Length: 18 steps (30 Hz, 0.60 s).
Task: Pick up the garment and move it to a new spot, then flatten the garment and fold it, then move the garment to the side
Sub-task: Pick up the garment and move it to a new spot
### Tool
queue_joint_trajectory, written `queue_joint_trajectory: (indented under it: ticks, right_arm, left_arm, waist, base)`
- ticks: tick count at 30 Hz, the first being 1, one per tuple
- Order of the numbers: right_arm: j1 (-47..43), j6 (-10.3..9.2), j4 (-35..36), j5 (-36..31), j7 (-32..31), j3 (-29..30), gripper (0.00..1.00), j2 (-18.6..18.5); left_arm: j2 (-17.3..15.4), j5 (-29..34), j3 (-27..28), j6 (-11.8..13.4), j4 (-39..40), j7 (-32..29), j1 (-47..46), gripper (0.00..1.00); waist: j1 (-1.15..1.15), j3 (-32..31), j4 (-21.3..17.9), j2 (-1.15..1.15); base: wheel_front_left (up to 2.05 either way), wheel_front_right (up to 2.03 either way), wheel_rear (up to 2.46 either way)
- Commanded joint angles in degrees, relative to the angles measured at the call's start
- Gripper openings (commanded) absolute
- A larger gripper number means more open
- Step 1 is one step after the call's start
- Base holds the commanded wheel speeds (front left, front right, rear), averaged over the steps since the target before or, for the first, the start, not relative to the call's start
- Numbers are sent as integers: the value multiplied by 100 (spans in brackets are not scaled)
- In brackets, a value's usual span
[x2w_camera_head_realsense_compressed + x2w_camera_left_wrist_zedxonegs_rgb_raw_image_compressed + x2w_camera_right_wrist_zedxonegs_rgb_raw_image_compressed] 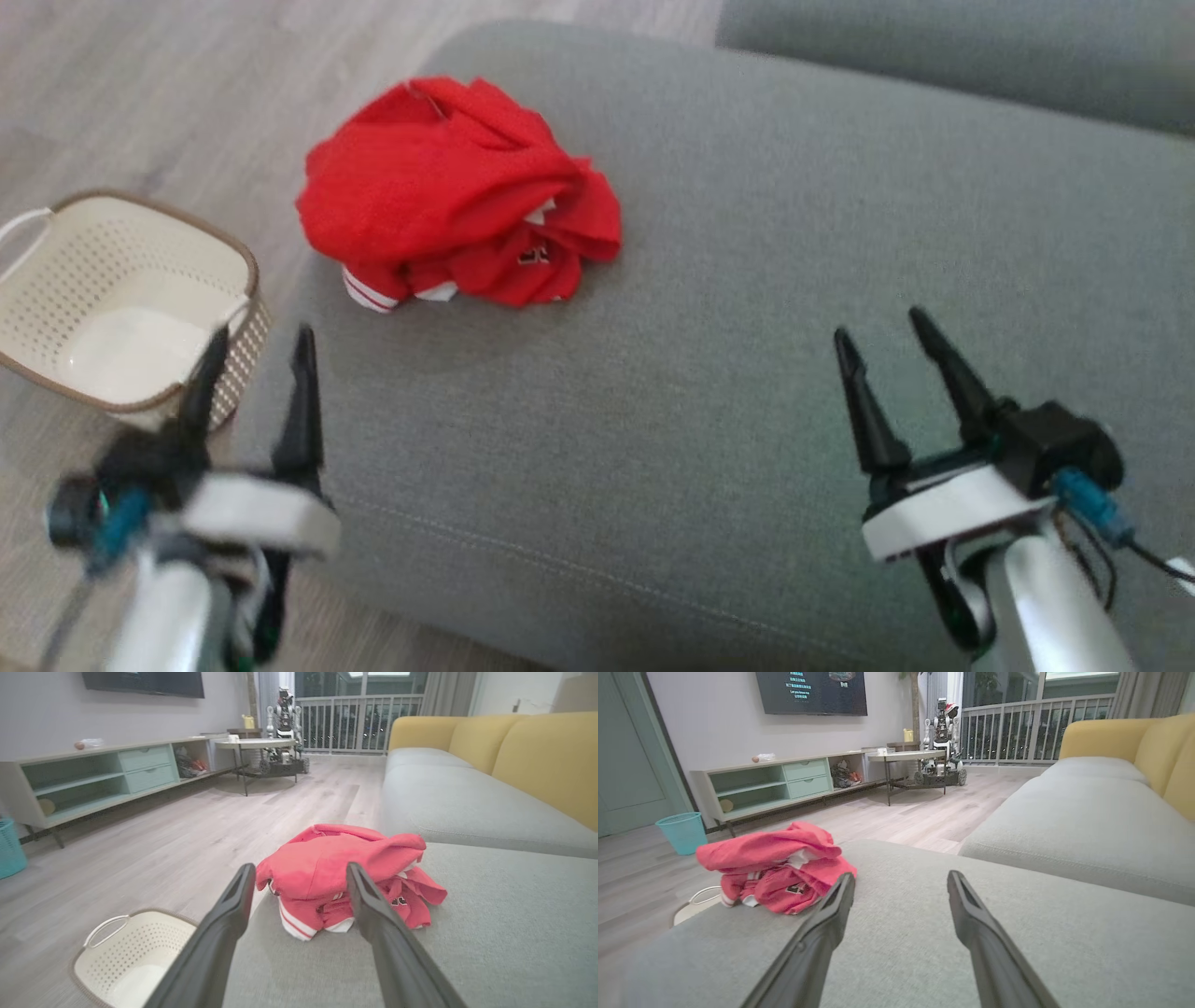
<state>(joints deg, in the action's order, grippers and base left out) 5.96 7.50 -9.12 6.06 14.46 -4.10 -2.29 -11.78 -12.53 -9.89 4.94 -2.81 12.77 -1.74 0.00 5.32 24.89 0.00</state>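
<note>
While the red garment [457, 191] lies crumpled in a heap on the grey sofa seat [747, 280], close to the seat's left edge, both hands hang nearer the robot and apart from it. White trim with red stripes shows at the heap's near lower edge, and a small dark patch shows among the folds beside it.

The left hand [261, 334] is released, its two dark fingers spread with nothing between them. In the head view it is blurred and sits at the seat's near left edge. In the left wrist view its fingers frame the garment ahead without touching it.

The right hand [878, 324] is also released, fingers parted and holding nothing. It sits over bare grey fabric, well to the right of the garment. In the right wrist view the heap lies off to the left of its fingers.

A cream perforated basket [112, 252] with a brown rim stands on the wooden floor [163, 835], just beside the seat's left edge and next to the left hand. Yellow back cushions [537, 756] rise behind the sofa's far seats, and a teal bin [684, 830] stands by the low cabinet [784, 784] across the room
</note>
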Motion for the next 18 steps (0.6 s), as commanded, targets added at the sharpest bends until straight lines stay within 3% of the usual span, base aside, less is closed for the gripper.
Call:
queue_joint_trajectory:
  ticks: [1,10,18]
  right_arm:
    - [287,-1,276,-140,54,-47,100,-59]
    - [591,-1,644,-504,-73,-7,100,-59]
    - [681,-1,866,-645,-164,-47,100,-59]
  left_arm:
    - [-238,-155,304,-174,26,-179,-660,100]
    - [-730,-886,478,-917,-1342,-1287,-2392,100]
    - [-1092,-1283,374,-1170,-2794,-1905,-3617,100]
  waist:
    - [0,396,-184,0]
    - [0,1041,-526,0]
    - [0,1393,-791,0]
  base:
    - [0,0,0]
    - [0,0,0]
    - [0,0,0]
